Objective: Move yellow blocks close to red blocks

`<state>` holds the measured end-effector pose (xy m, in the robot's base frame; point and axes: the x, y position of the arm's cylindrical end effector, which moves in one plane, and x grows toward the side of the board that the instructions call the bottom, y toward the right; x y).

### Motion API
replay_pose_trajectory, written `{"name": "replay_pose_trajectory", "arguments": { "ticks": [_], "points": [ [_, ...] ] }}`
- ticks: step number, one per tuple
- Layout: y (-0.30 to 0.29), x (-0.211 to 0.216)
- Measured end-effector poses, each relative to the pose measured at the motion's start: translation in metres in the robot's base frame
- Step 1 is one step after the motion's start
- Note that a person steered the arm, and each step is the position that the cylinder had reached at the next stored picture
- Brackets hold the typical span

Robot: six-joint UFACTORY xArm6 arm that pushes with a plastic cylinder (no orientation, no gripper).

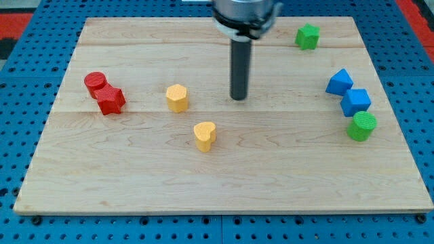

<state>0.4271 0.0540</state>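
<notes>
1. Tool tip (pixel 238 98): bare rod, holds nothing, right of yellow hexagon (pixel 177 97).
2. Yellow heart (pixel 205 135) lower right of hexagon; red blocks (pixel 104 93) left.
3. Risk: off-centre push, block slips sideways.

surface: wooden board (pixel 224 183) | surround: blue perforated panel (pixel 20 74)

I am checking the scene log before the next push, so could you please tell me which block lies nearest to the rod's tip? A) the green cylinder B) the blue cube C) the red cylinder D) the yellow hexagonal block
D: my tip stands just to the view's right of the yellow hexagonal block, apart from it, while the other three lie farther off.
</notes>
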Motion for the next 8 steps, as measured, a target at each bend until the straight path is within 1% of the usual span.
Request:
{"name": "replay_pose_trajectory", "arguments": {
  "ticks": [1,2,3,4,5,6,7,8],
  "points": [
    [0.030,0.055],
    [0.020,0.082],
    [-0.020,0.082],
    [-0.077,0.080],
    [-0.141,0.065],
    [-0.173,0.046],
    [-0.171,0.043],
    [-0.123,0.043]
  ]
}}
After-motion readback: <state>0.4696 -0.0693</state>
